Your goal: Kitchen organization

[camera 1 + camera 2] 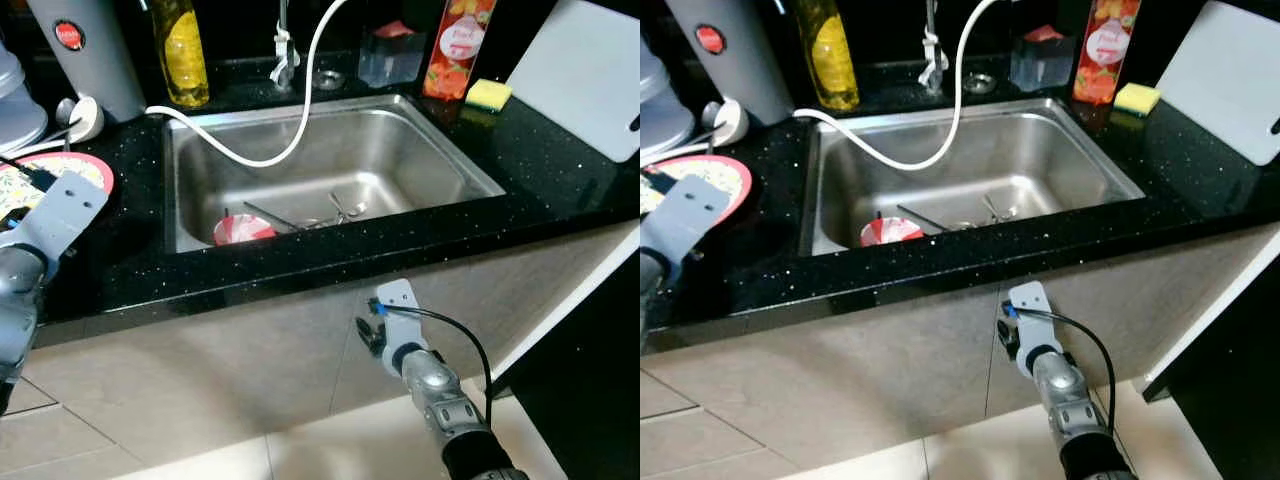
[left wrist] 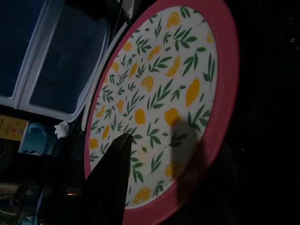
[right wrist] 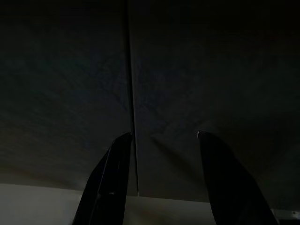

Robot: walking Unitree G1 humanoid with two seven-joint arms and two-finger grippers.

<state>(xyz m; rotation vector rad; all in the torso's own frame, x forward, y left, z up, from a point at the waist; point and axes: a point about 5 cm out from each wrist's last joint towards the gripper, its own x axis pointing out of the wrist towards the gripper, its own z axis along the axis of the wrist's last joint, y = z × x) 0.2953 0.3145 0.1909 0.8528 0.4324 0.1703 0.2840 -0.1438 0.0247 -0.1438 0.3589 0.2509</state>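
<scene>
The left tool (image 2: pixel 112 187) was at the rim of the round pink-rimmed lemon-patterned plate (image 2: pixel 159 108) on the black speckled worktop (image 1: pixel 560 180), its opening unclear, apparently approaching; next came a rim grasp. The right tool (image 3: pixel 164 183) hung open, empty.

I saw a white cutting board (image 1: pixel 585 75) leaning at the counter's far right, grey cabinet doors (image 1: pixel 220 370) below, pale floor tiles (image 1: pixel 60 440).
</scene>
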